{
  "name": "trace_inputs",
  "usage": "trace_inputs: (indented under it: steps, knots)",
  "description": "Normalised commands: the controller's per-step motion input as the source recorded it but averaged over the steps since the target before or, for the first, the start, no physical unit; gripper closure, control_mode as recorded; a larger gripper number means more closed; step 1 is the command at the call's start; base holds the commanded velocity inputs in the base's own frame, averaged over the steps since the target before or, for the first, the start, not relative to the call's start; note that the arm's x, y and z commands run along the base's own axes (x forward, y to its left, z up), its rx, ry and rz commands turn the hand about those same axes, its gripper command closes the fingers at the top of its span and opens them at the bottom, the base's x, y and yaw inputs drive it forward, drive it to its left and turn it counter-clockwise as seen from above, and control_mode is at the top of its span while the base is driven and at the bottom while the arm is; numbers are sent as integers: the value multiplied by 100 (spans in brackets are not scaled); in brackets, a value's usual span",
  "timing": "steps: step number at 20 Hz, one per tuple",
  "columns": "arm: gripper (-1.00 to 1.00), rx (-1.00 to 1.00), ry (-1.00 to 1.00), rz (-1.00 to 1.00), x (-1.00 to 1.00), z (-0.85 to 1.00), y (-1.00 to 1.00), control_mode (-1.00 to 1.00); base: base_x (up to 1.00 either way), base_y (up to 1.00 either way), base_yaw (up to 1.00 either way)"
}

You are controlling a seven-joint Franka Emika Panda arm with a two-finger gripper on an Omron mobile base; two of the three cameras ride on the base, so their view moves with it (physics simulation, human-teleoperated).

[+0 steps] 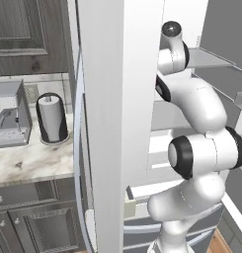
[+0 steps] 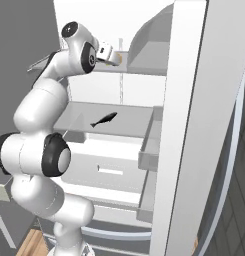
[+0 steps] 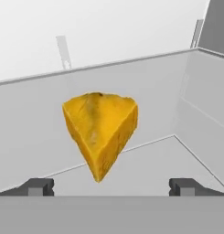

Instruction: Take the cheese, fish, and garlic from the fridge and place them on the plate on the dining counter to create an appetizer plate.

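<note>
**Ana:** Up on the top shelf of the fridge (image 2: 144,90), that's where the action is. The gripper (image 3: 111,186) has its two fingertips (image 3: 38,187) spread wide apart, nothing between them yet, and the cheese (image 3: 100,132) sits dead ahead, its narrow point aimed back toward the hand.

**Ben:** Lovely line-up. From the right side you can see the hand reaching in toward the back wall, elbow folded low by the drawers.

**Ana:** And one shelf down lies the fish (image 2: 104,119), well apart from the hand, dark against the grey (tiny thing, easy to miss).

**Ben:** So cheese looks like the first pick. What worries you?

**Ana:** The shape. It's a wedge, so the sides taper. If the fingers close near the point, I'd expect them to squeeze it out and skid it toward the back wall. They want the broad part.

**Ben:** And the shelf floor?

**Ana:** Same concern. Come in too low and the tips could scrape the shelf or nudge the wedge before closing.

**Ben:** The open door (image 1: 117,123) stands close beside the arm as well.

**Ana:** Right, so the pull-out needs care; a wide swing could clip it. No sign of garlic or the plate from here.
</note>
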Motion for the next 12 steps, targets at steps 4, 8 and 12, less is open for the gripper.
trace_inputs:
  steps: [4,8,12]
  knots:
    - [-100,6,2,0,26,0,-11,-100,0,0,0]
    - [-100,2,3,0,46,0,-3,-100,0,0,0]
    - [-100,0,3,0,53,0,0,-100,0,0,0]
